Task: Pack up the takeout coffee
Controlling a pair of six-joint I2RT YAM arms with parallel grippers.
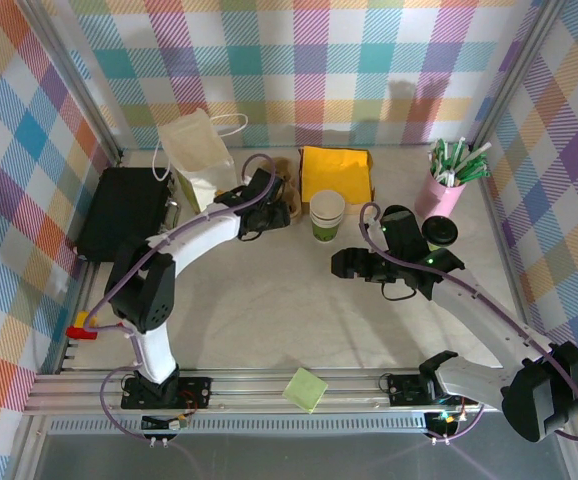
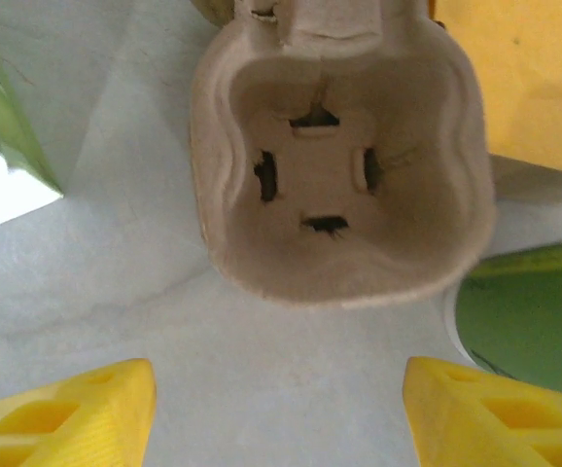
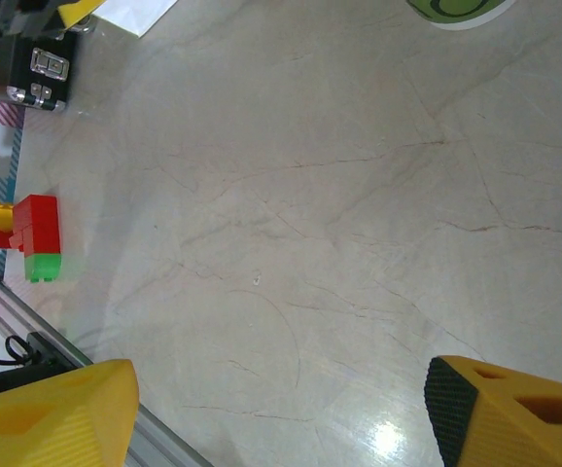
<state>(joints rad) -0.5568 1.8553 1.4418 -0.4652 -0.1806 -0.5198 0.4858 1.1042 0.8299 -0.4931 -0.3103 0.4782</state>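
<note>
Brown pulp carrier (image 2: 339, 165) lies at twelve o'clock from the left gripper (image 2: 279, 375), whose fingers are spread wide and empty; the right gripper (image 3: 281, 389) is equally spread above the table (image 3: 310, 195).

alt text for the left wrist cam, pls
An empty moulded-pulp cup carrier pocket sits on the pale table, just ahead of the open left gripper, whose yellow fingers frame the bottom corners. A green cup wall edges in at right, a yellow sheet top right.
</note>
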